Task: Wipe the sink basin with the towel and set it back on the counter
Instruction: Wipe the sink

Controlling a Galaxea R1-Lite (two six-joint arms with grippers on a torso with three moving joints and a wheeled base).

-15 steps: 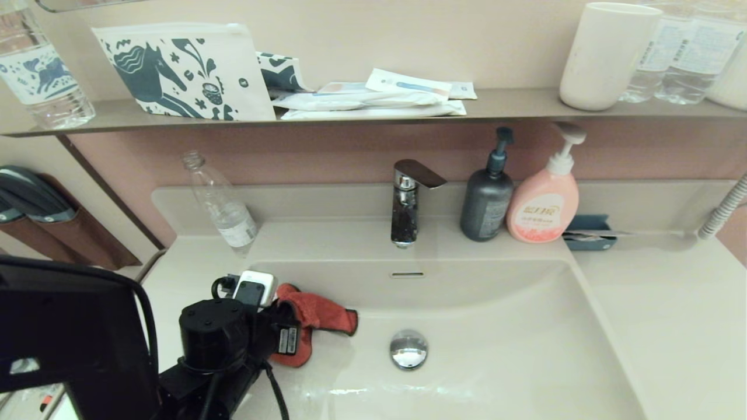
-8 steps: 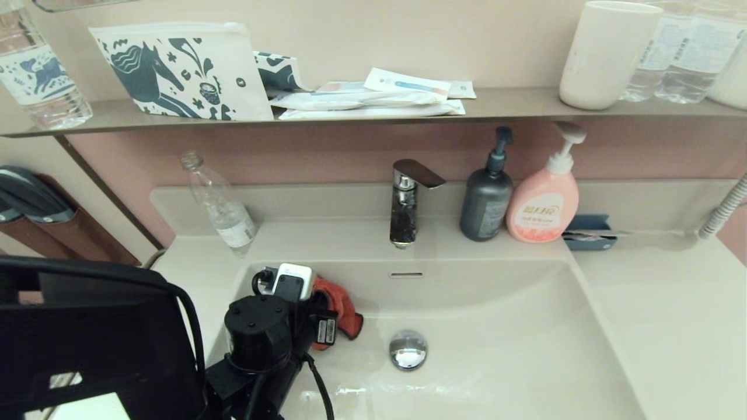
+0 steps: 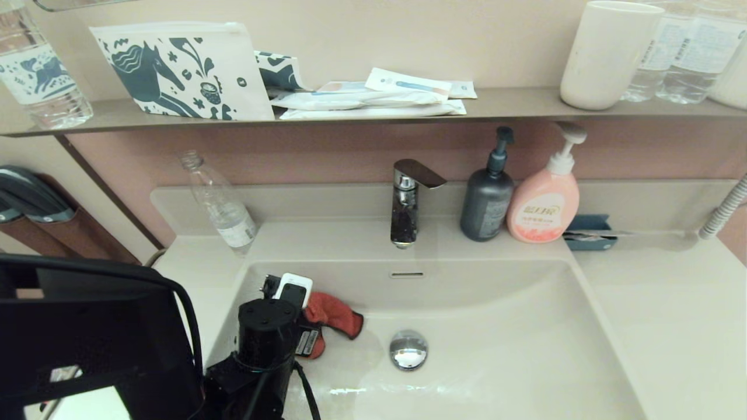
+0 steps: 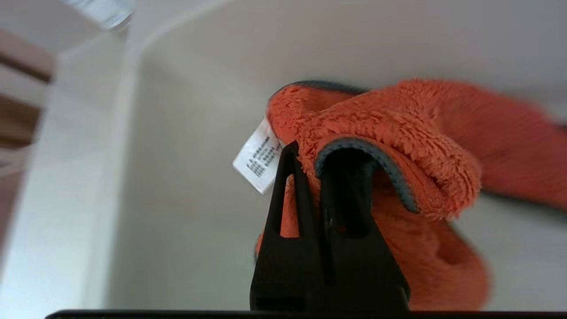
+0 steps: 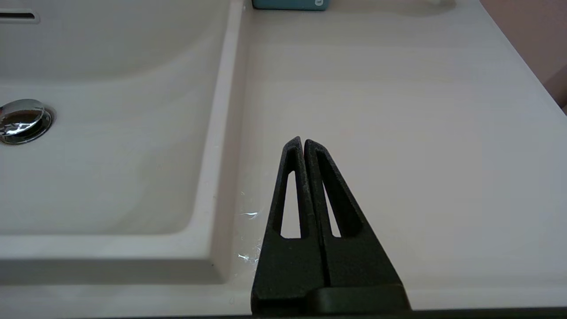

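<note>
Head view, bathroom vanity. Sink basin (image 3: 513, 350): off-white, chrome drain stopper (image 3: 408, 349) at centre, overflow slot (image 3: 407, 273) on the back wall. Left gripper (image 3: 312, 321): inside the basin at its left side, fingers pinching the towel (image 3: 335, 314). Towel: orange-red, dark edging, white care label (image 4: 258, 156); it appears to rest against the basin's left slope, though contact is hard to judge. Right gripper (image 5: 304, 146): above the counter (image 5: 398, 133) just right of the basin rim, fingers pressed together, holding nothing. Faucet (image 3: 408, 201): behind the basin, centre.
</note>
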